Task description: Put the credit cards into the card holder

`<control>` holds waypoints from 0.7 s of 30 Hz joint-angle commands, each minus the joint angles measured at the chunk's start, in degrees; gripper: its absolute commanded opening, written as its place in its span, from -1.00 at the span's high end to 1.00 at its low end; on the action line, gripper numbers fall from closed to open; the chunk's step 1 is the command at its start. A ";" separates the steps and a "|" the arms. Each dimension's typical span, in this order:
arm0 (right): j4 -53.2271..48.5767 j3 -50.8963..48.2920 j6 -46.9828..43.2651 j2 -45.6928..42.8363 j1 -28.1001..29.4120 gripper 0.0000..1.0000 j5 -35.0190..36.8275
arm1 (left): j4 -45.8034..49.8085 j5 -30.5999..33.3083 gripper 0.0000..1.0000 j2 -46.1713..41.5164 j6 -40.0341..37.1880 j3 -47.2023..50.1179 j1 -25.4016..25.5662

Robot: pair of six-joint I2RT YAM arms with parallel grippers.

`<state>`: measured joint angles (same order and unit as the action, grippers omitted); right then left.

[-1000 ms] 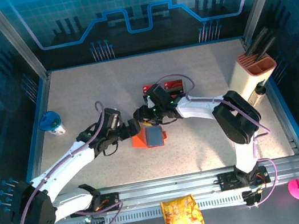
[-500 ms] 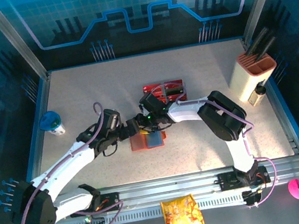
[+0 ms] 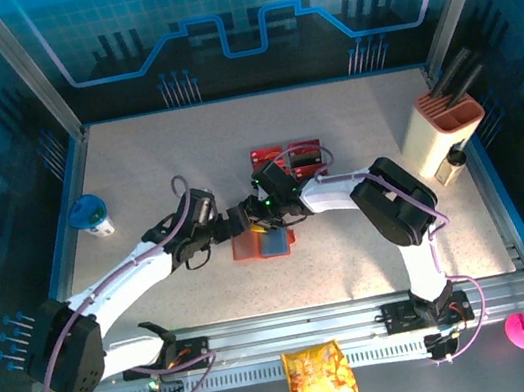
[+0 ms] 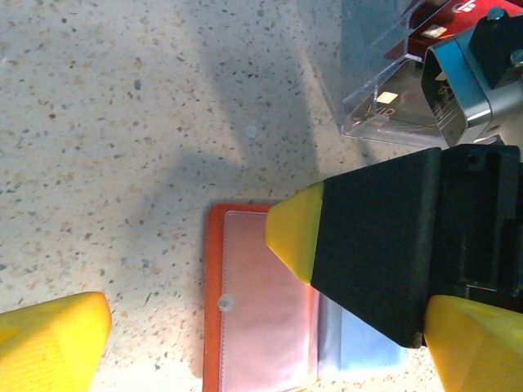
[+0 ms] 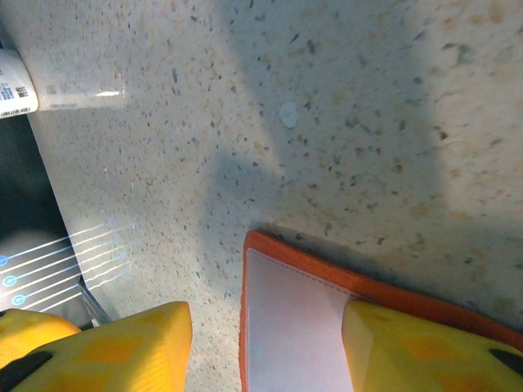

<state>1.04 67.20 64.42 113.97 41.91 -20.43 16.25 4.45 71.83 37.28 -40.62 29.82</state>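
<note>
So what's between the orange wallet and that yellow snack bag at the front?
In the top view, a bare strip of table, then the metal rail, lies between the orange wallet and the snack bag.

My two arms (image 3: 125, 281) wear white shells with black joints, and a lilac cable (image 3: 176, 183) loops along each from base to wrist. My left hand (image 3: 240, 222) and right hand (image 3: 265, 224) are black blocks tipped with yellow wedge-shaped fingertips (image 5: 106, 343). A small green light (image 3: 265, 199) glows on my right wrist, beside a silver screwed housing (image 4: 458, 77).
</note>
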 commanded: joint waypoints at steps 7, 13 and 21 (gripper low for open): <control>4.72 -0.23 3.49 -3.77 -1.47 -0.06 -2.51 | -0.19 -1.71 -0.99 6.34 -3.18 2.21 1.85; 5.60 -0.14 4.22 -4.86 -2.51 -0.07 -3.11 | -1.92 -1.55 -0.99 7.46 -3.02 2.21 2.92; 4.25 0.04 3.76 -7.20 -3.89 -0.07 -3.82 | -3.66 -1.24 -0.98 -1.64 0.06 2.22 3.02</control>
<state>0.95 65.87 66.70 111.37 38.57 -21.56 7.88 4.78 73.23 37.54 -40.16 31.22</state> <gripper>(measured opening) 0.532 0.992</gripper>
